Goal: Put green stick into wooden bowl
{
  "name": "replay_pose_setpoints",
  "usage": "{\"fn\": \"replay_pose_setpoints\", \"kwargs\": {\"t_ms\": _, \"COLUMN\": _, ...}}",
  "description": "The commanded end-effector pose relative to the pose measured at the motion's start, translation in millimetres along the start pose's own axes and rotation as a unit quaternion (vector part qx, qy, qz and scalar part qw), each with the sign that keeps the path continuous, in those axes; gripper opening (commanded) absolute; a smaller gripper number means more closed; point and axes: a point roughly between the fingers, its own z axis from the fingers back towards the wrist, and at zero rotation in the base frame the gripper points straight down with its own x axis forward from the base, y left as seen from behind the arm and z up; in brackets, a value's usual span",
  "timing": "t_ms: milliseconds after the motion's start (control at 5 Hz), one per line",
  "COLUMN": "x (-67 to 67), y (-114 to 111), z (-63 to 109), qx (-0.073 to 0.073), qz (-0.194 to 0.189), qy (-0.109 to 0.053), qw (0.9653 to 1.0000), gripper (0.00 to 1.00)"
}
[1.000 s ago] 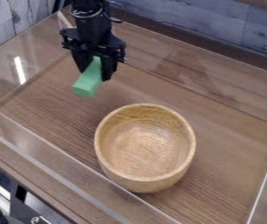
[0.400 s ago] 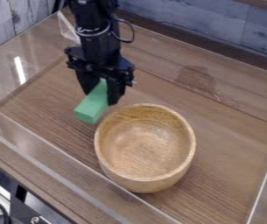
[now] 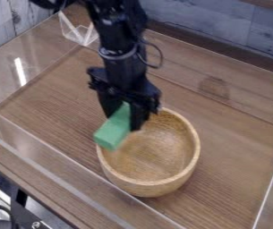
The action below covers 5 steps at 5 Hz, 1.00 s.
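Stick (image 3: 115,131) first: it hangs tilted from my claw (image 3: 132,114), upper end pinched between my closed fingers, lower end jutting out over the near-left rim of the bowl (image 3: 163,174). From this one view I cannot tell whether that low corner is just above the rim or grazing it. My claw points straight down over the bowl's left edge, not over its middle. The bowl sits on the wooden table (image 3: 55,116) inside the clear walls (image 3: 43,179), and it holds nothing that I can see. I judge the carrying step nearly done and the placing step at hand. To do it well, I should bring the claw farther toward the bowl's centre before letting go, since the stick slants outward and a release here could tip it off the rim onto the table. A little height matters too: enough that the dangling end clears the thick rim while crossing it, then a short descent into the hollow so the drop is small and the stick does not bounce out. Opening should come only once the whole stick, low end included, is inside the rim's circle. The bowl looks light, so I must not nudge it.
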Motion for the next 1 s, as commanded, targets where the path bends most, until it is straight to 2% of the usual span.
{"fn": "replay_pose_setpoints", "kwargs": {"t_ms": 0, "x": -1.4, "y": -18.1, "z": -1.2, "qx": -0.002, "qz": -0.015, "qy": -0.022, "qw": 0.9996, "gripper": 0.0}}
{"fn": "replay_pose_setpoints", "kwargs": {"t_ms": 400, "x": -13.7, "y": -32.9, "z": -22.6, "qx": -0.003, "qz": -0.033, "qy": -0.025, "qw": 0.9991, "gripper": 0.0}}
{"fn": "replay_pose_setpoints", "kwargs": {"t_ms": 800, "x": -24.4, "y": -30.8, "z": -21.0, "qx": -0.006, "qz": -0.037, "qy": -0.023, "qw": 0.999, "gripper": 0.0}}
